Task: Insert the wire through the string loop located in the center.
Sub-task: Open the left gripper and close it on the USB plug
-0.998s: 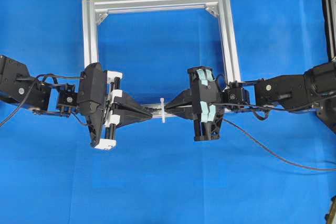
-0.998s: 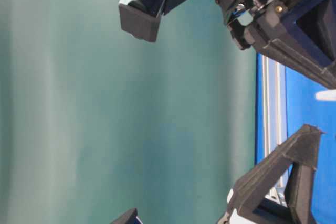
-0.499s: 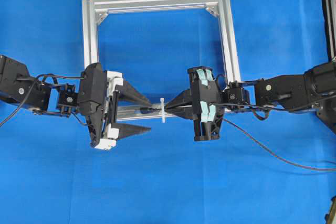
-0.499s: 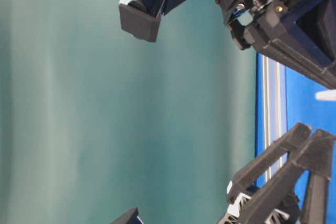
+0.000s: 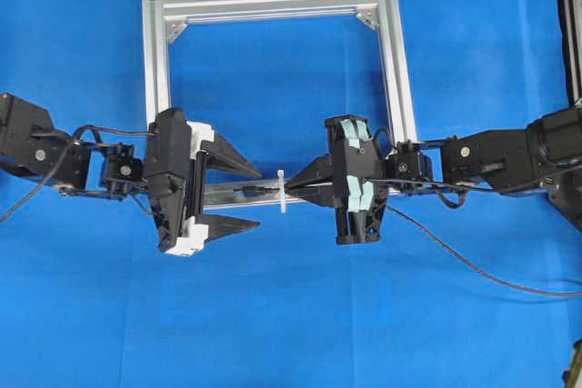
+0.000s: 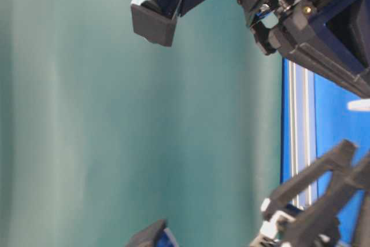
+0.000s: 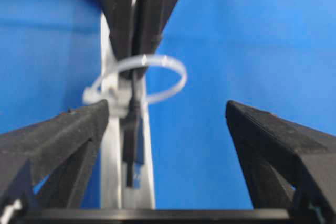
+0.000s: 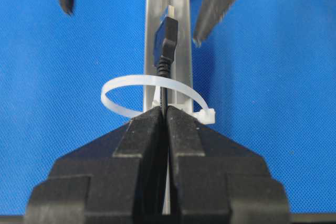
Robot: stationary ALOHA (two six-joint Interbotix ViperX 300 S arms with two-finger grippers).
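1. My right gripper (image 8: 164,129): jaws pressed together on the wire (image 8: 167,35), clamped just behind the string loop (image 8: 152,94). The wire passes through the loop; its plug tip sticks out beyond on the far side, over the aluminium frame (image 8: 181,19) rail.
2. My left gripper (image 5: 244,195): jaws wide apart, holding nothing. In the left wrist view the two fingers (image 7: 58,135) stand either side of the plug, neither touching it.
3. Key relation: the plug tip lies between my open left jaws, nearer the left arm than any other free part of the wire. It points from the right gripper toward the left one.
4. Long axis of the wire: along the front rail of the frame, left to right in the overhead view, in line with both grippers.
5. Loop: stands upright at the middle of the front rail, its opening facing along the rail.
6. Judgement: insertion looks done at the tip; the left jaws would need to close on the plug to draw more wire through.
7. Behind the right gripper the wire trails off over the blue surface (image 5: 291,333).
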